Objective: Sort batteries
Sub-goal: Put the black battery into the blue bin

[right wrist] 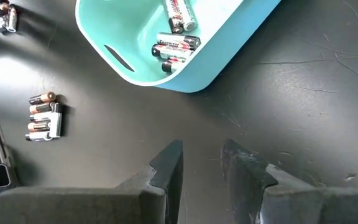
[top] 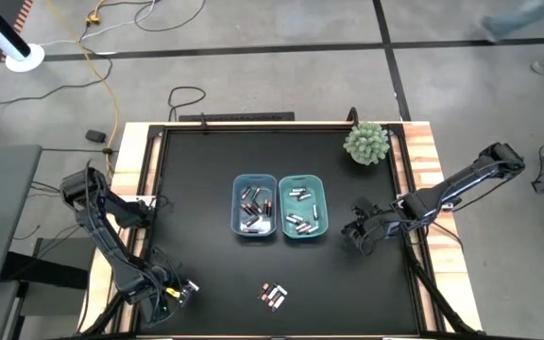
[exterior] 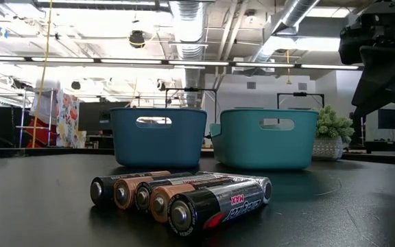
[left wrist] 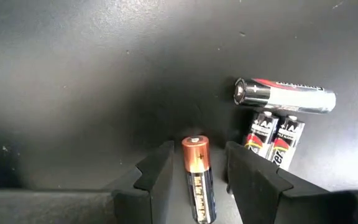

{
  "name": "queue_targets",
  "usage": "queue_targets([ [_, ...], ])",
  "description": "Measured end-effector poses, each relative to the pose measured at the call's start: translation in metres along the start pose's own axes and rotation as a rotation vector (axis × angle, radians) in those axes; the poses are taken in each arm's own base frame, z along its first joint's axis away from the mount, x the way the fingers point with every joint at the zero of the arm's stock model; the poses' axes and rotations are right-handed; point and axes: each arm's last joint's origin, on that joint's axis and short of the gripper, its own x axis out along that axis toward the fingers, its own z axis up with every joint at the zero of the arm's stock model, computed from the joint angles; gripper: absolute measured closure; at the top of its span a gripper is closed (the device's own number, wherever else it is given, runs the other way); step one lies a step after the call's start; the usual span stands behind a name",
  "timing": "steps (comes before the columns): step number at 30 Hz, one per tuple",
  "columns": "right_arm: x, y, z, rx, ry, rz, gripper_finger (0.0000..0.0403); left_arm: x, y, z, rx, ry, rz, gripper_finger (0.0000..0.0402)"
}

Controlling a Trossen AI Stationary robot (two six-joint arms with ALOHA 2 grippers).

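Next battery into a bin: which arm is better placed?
Left, probably. The left gripper is open around a copper-top battery; the right gripper is open and empty beside the teal bin.

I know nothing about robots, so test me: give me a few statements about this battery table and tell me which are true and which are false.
1. The blue bin and the teal bin both have batteries in them. True.
2. The left gripper is open around a battery. True.
3. The right gripper holds one. False: it is open and empty, beside the teal bin.
4. The plant stands between the bins. False: it stands near the table's far right corner.
5. No batteries lie loose on the table. False: a few loose batteries lie together near the front edge.
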Motion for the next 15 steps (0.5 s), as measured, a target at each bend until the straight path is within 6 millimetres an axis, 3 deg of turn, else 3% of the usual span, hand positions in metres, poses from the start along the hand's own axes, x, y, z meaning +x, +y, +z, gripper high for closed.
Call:
queue_targets([
  [9,0.0,0.0,0.0,0.007,0.0,0.001,0.0276,0.0,0.006,0.004,0.023,-0.038,0.061,0.0262],
  [15,0.0,0.0,0.0,0.002,0.0,0.0,0.0276,0.011,0.015,0.007,0.034,-0.005,0.089,0.0262],
])
